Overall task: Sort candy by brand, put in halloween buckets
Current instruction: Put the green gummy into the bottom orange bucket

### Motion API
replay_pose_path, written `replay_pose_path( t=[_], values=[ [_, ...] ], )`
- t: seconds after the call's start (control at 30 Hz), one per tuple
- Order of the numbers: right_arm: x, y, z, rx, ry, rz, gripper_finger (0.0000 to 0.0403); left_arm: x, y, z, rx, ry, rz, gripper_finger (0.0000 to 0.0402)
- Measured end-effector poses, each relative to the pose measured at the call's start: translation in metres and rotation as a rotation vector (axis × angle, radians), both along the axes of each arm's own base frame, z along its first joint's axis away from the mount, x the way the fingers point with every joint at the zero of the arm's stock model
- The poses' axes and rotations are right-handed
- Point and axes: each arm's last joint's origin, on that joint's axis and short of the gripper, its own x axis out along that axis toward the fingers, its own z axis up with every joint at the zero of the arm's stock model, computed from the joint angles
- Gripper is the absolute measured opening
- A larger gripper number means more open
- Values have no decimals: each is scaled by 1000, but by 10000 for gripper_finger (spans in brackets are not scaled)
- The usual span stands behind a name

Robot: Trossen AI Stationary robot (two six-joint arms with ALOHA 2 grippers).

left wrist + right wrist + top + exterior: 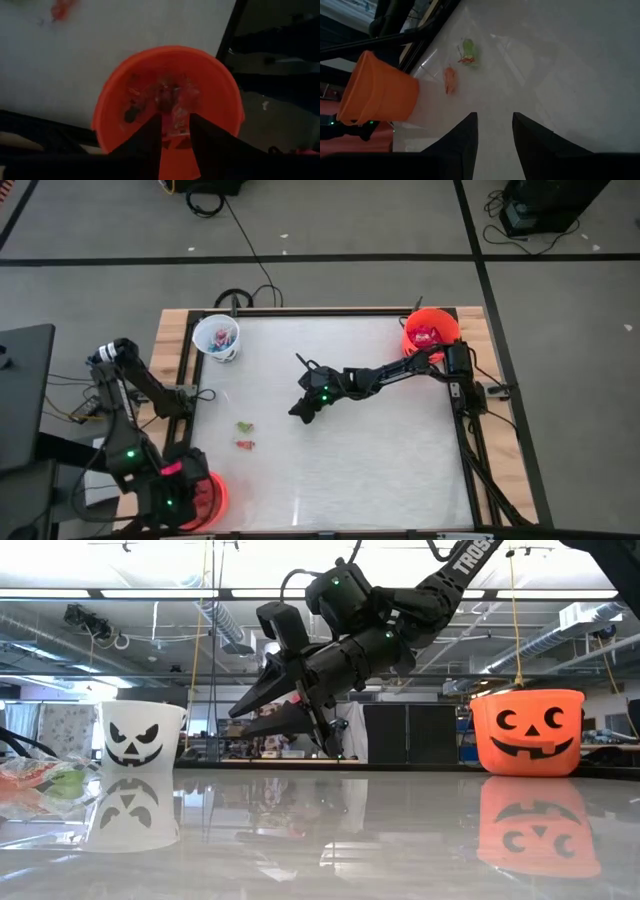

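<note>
table (380,470) white, mostly bare around centre. right arm stretched from far corner to mid-table, right gripper (262,712) raised off surface, angled down, fingers spread, nothing between. left gripper (175,131) hangs over near orange bucket (120,100) at table edge, fingers parted, wrapped sweets below them. white bucket (216,338), far orange bucket (430,330) at far corners. green candy (468,47), red candy (450,80) on table ahead of right fingers.

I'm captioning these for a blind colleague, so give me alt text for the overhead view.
Seen from above, the right gripper hangs open over mid-table, near a green candy and a red candy. The left gripper hovers over an orange bucket at the near left corner. A white bucket and another orange bucket stand at the far corners.
</note>
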Motion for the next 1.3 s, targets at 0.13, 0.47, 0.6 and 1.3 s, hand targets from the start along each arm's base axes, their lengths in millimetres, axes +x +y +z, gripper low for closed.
replay_pose_path(
  t=[0.13, 0.47, 0.6, 1.3],
  values=[
    [0, 0, 0, -2, 0, -3, 133, 0, 5, 7, -4, -28, 12, 106],
    [0, 0, 0, -3, 0, -5, 133, -3, 42, 35, -29, -210, 83, 96],
    [0, -1, 0, -7, 0, -11, 133, -5, 59, 40, 11, -201, 104, 96],
    [0, -2, 0, -2, 0, -6, 133, 12, 98, 41, 250, -224, 111, 142]
  ],
)
